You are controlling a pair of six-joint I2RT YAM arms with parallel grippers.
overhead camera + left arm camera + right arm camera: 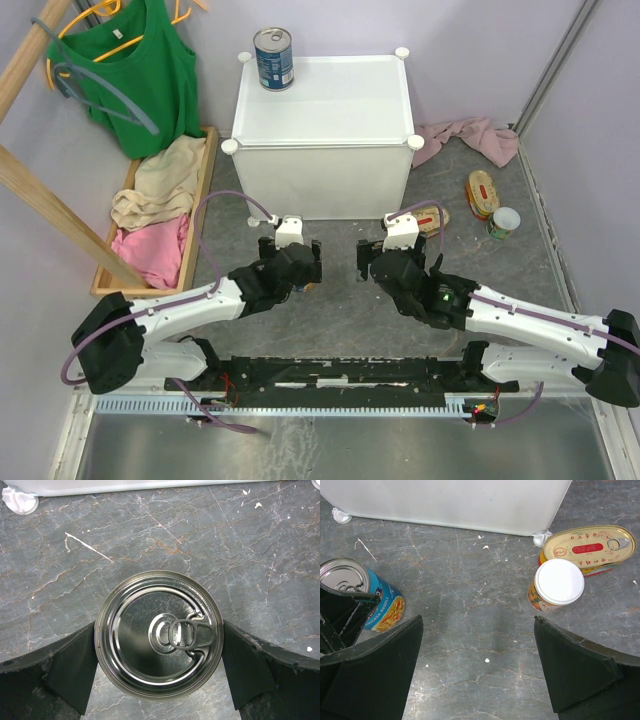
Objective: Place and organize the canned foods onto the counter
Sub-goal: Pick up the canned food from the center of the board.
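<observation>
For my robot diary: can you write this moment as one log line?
left gripper open, straddling silver-topped can on table | right gripper open, holding nothing | blue-labelled can on counter

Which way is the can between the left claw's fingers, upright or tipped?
Upright. The left wrist view looks straight down on the can: round silver lid, pull tab on top.

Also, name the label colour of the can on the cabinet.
Blue: the can, top external view.
</observation>
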